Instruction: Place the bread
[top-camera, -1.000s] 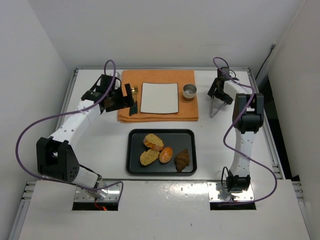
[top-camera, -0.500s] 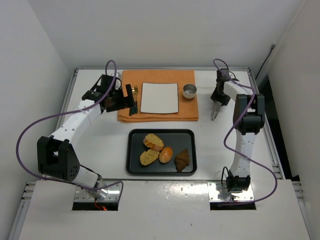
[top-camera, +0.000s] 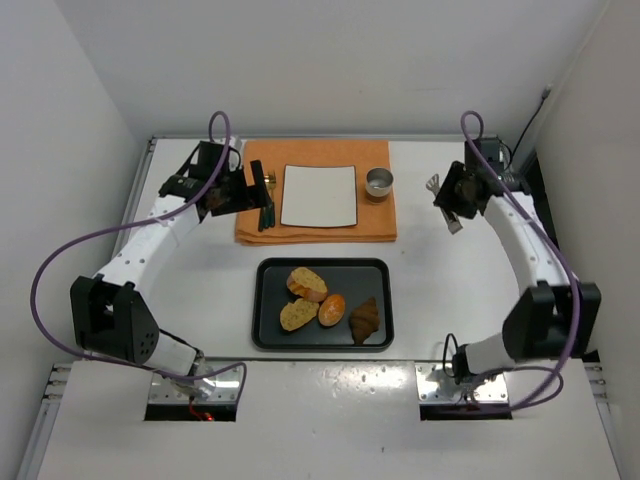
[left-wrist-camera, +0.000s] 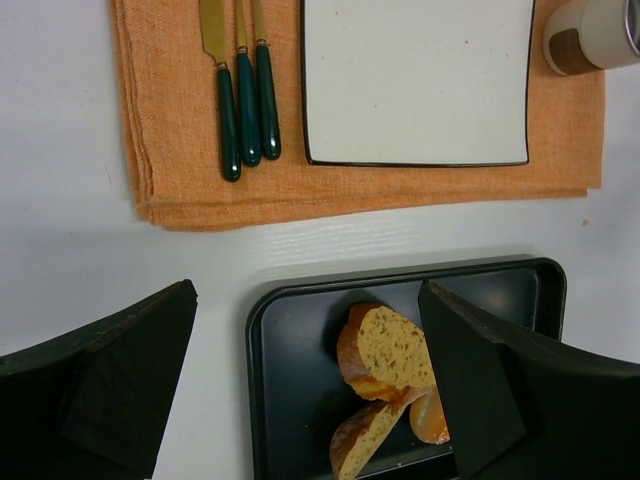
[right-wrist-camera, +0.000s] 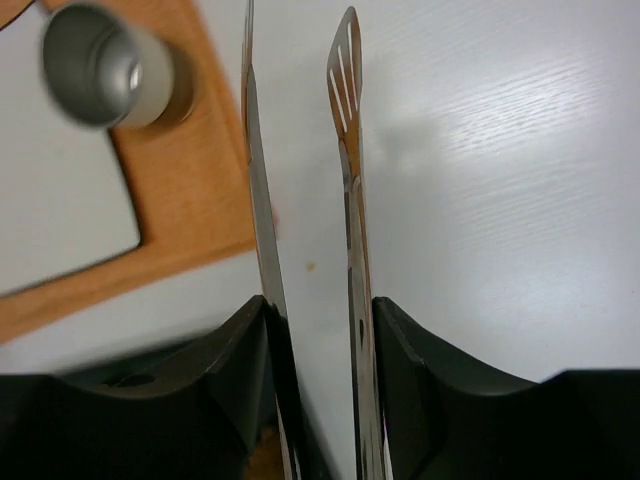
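Currently all four bread pieces sit in the black rectangular tray. It lies near-centre on the white table, between the two arm bases and just on the near side of the orange woven placemat. Tray contents: two golden toasted oval slices on the left half, rear slice and front slice; the left wrist view shows the rear one overlapping the front one. The small glossy orange-brown bun is mid-tray, just beside the front slice. The dark brown croissant is on the right next to the bun; can't resolve whether they touch. The placemat carries a white square plate, a small metal cup off the plate's right corner, and three green-handled cutlery pieces side by side to its left. The left gripper is released, fingers spread wide with nothing between them. It hangs over the placemat's left side by the cutlery, and its camera looks down on the plate and the tray's left half. The right gripper is clenched on steel tongs, handle end between the fingers, the two blades apart at the tips, one blade slotted. It's over bare table right of the cup, well apart from the tray. Can't tell if the tong tips touch the surface.
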